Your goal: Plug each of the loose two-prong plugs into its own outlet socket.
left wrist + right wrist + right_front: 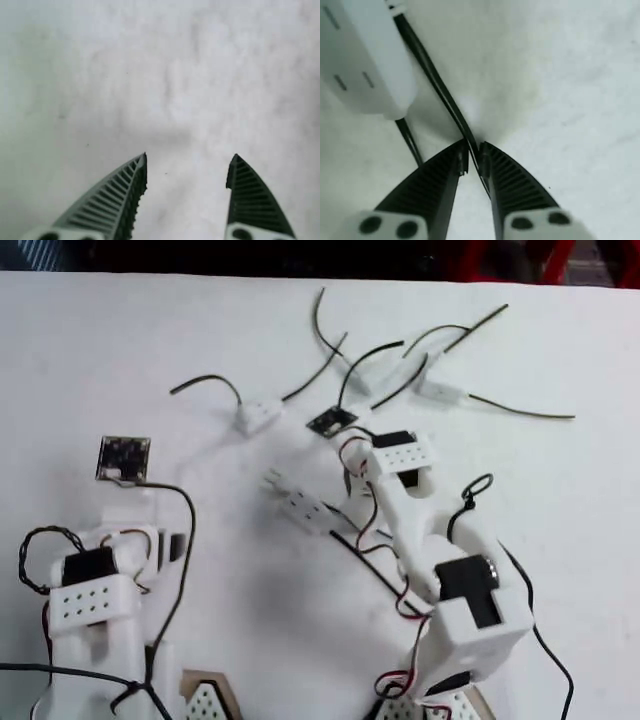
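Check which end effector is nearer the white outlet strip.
Right. The right end effector is closed on the black cable just beside the outlet strip; the left end effector is open over bare table, well away from it.

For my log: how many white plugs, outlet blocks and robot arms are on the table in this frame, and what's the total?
White plugs: 3
Outlet block: 1
Robot arms: 2
Total: 6, leaving out the overlapping cords, which I cannot count; the right gripper is shut on one black cord.
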{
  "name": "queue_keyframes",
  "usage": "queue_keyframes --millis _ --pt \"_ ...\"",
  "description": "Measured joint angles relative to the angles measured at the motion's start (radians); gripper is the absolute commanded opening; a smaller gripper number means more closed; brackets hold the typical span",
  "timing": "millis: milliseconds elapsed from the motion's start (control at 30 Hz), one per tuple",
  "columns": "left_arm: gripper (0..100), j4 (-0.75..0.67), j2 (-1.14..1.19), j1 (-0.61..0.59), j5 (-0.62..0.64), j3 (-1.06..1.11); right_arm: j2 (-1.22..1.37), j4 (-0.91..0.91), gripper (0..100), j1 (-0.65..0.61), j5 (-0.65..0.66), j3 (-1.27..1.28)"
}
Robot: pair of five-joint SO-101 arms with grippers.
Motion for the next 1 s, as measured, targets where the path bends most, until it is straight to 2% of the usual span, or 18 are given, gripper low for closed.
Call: queue_keyframes --millis 267,800,1000 --pt "26 0.000 0.000 0.000 0.000 0.000 -0.342 0.135 1.7 0.011 0.041 0.000" --pt "26 0.000 0.000 0.000 0.000 0.000 -0.914 0.384 1.9 0.190 0.041 0.020" --pt "26 0.000 0.000 0.000 0.000 0.000 -0.916 0.333 16.4 0.184 -0.038 0.167"
